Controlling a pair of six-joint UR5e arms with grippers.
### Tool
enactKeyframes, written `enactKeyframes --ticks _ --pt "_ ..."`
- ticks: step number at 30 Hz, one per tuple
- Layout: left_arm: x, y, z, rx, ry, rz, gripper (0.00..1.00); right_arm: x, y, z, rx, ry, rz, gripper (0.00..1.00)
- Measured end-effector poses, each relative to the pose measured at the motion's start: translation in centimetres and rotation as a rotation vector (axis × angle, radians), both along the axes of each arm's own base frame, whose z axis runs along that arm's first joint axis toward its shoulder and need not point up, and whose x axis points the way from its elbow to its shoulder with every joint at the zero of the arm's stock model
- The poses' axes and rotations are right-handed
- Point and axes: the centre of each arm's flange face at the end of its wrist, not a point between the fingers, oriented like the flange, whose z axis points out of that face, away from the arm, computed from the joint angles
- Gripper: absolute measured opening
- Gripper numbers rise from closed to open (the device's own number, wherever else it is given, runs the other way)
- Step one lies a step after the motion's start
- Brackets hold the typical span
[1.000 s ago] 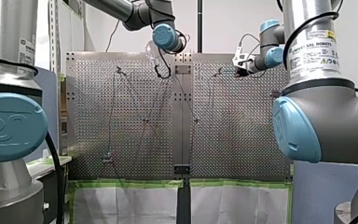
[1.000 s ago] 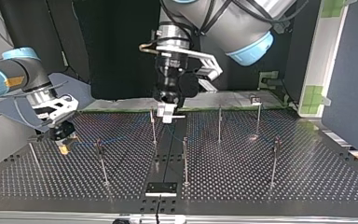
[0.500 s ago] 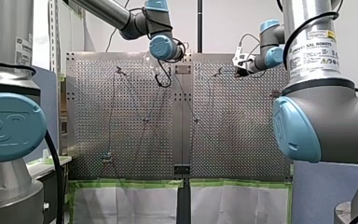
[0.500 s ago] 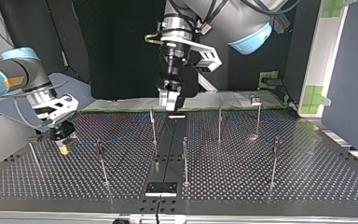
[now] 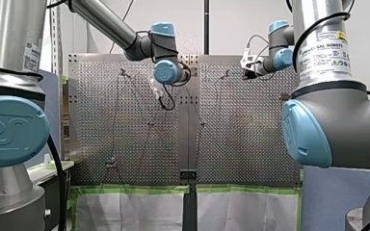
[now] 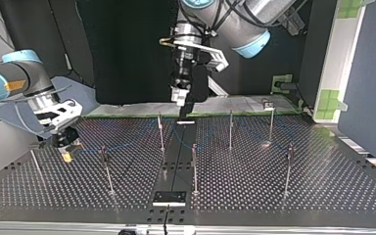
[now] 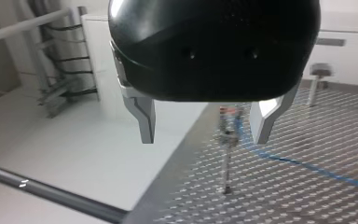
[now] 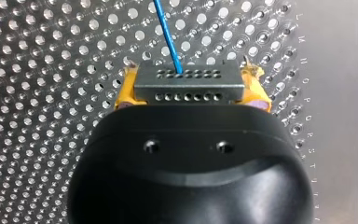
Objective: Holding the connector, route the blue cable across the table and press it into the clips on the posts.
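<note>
Between yellow pads (image 8: 123,93) of right hand (image 8: 190,89), connector (image 8: 188,83)

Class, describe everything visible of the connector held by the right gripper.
The connector is a grey, metal-looking rectangular block with two rows of round holes on its face. It is clamped at both ends between the right gripper's yellow pads. The blue cable leaves one upper-row hole. The perforated table shows behind it.
</note>
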Motion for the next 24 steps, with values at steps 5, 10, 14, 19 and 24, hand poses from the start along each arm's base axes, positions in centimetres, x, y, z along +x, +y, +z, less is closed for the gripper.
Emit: enactKeyframes --ticks 5,10,14,19,24 --pt "-0.1 -0.2 -3.7 0.036 0.03 -0.026 1.0 0.0 0.0 0.0 0.0 0.0 0.0 0.0" --pt "-0.4 0.0 -7.4 0.076 0.06 -0.028 1.0 0.0 0.0 0.0 0.0 0.0 0.0 0.0" --pt "-0.9 0.2 -10.5 0.124 0.084 -0.029 1.0 0.0 0.0 0.0 0.0 0.0 0.0 0.0" --pt "-1.6 0.6 -13.6 0.177 0.108 -0.028 1.0 0.0 0.0 0.0 0.0 0.0 0.0 0.0" --pt "-2.5 1.3 -16.9 0.215 0.14 -0.029 1.0 0.0 0.0 0.0 0.0 0.0 0.0 0.0"
